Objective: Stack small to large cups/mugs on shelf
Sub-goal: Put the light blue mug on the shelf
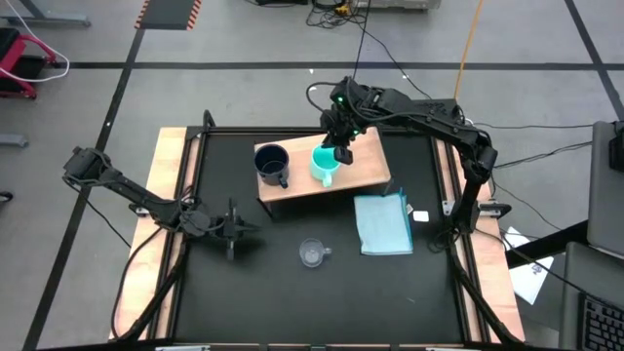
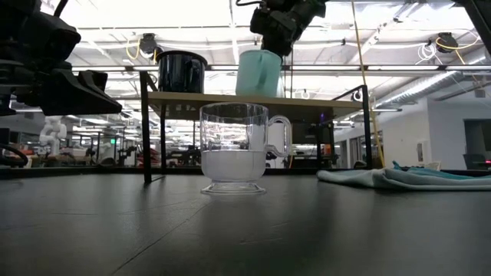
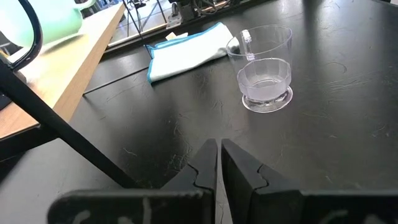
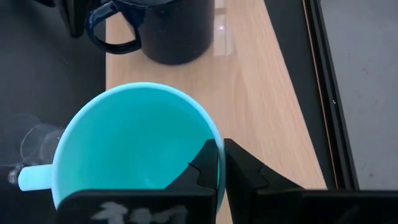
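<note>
The turquoise mug (image 1: 325, 164) and the dark navy mug (image 1: 272, 164) stand upright side by side on the wooden shelf (image 1: 366, 175). They also show in the low view, turquoise (image 2: 259, 73) and navy (image 2: 181, 71). The clear glass cup (image 1: 312, 253) stands on the black table in front of the shelf, its handle toward the right. My right gripper (image 1: 341, 151) is over the turquoise mug, shut at its rim. My left gripper (image 1: 234, 229) is shut and empty, low over the table left of the glass cup (image 3: 264, 68). My right gripper comes from above, pointing down, at the turquoise mug's rim (image 4: 210, 127) on the side away from its handle (image 4: 31, 177). One finger seems to be inside the wall and one outside, with the wall pinched between them. The mug stands upright with its base on the shelf (image 2: 322, 98).
A light-blue folded cloth (image 1: 382, 222) lies on the table to the right of the glass cup, below the shelf's right end. The shelf stands on dark legs (image 2: 144, 130) above the table. Wooden side rails (image 1: 161, 224) frame the black table.
</note>
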